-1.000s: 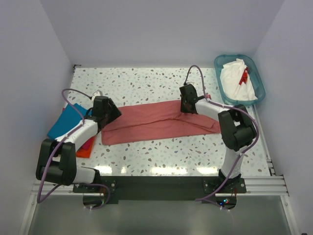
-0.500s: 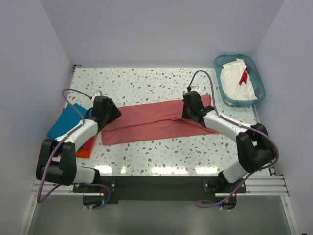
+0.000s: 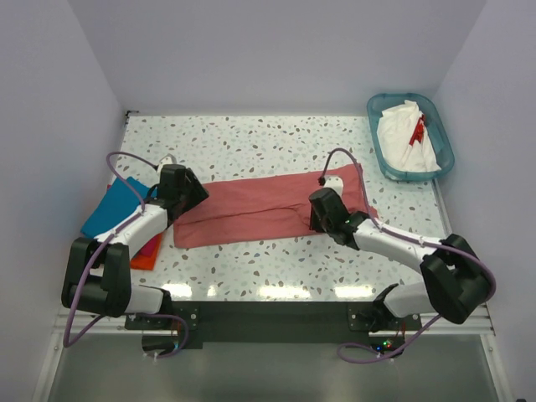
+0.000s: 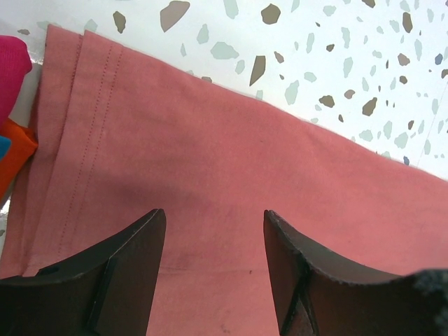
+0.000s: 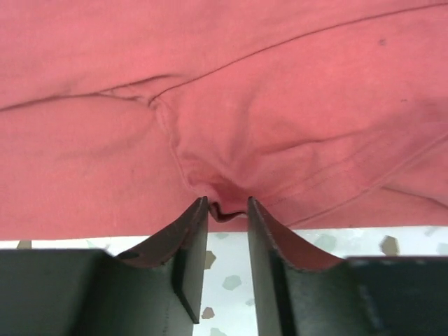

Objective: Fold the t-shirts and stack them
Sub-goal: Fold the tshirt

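The large salmon-red t-shirt (image 3: 251, 209) lies stretched in a long band across the table. My left gripper (image 3: 188, 197) hovers open over its left end, the cloth (image 4: 210, 154) flat between the spread fingers (image 4: 213, 217). My right gripper (image 3: 318, 211) is at the shirt's near edge, right of the middle. Its jaws (image 5: 227, 203) stand slightly apart, with a small crumpled fold of the hem (image 5: 231, 208) lying between the tips. A teal blue t-shirt (image 3: 113, 209), a pink one (image 3: 152, 244) and an orange one (image 3: 144, 258) lie stacked at the left. A white t-shirt with a red mark (image 3: 406, 134) lies in the basket.
The teal plastic basket (image 3: 445, 159) stands at the back right corner. White walls close in the table on three sides. Pink cloth (image 4: 10, 70) and orange cloth (image 4: 14, 150) from the stack show just left of the salmon shirt's end.
My right gripper has moved from farther back on the shirt to its near edge, drawing the right part of the cloth along, and its jaws have parted. The left arm has stayed still.
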Motion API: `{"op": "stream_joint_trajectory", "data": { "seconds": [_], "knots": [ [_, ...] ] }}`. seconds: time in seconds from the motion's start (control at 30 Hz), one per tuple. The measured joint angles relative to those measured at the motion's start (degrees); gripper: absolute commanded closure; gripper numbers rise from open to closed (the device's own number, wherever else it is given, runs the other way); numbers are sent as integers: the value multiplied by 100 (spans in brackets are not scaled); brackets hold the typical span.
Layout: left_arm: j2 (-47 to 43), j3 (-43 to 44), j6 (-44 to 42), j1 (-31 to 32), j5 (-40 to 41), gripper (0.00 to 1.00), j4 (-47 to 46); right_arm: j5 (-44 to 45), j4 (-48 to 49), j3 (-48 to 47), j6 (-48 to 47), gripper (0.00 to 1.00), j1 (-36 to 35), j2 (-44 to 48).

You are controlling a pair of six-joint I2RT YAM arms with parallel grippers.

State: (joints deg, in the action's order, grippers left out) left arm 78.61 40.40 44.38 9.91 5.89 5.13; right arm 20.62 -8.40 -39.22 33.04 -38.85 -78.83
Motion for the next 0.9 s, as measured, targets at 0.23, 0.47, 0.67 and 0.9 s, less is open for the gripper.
{"op": "stream_joint_trajectory", "data": {
  "seconds": [0.23, 0.47, 0.67, 0.9],
  "knots": [
    [0, 0, -4, 0, -70, 37, 0, 669, -514, -588, -225, 57, 330, 203],
    [-2, 0, -57, 0, -140, 37, 4, 1113, -841, -1534, -472, 52, 1187, -555],
    [-13, 0, -66, 0, -234, 37, 2, 1270, -1102, -1541, -533, 47, 1198, -1043],
    [-15, 0, -70, 0, -299, 37, 2, 1279, -1204, -1532, -566, 67, 1300, -1495]
  ]
}}
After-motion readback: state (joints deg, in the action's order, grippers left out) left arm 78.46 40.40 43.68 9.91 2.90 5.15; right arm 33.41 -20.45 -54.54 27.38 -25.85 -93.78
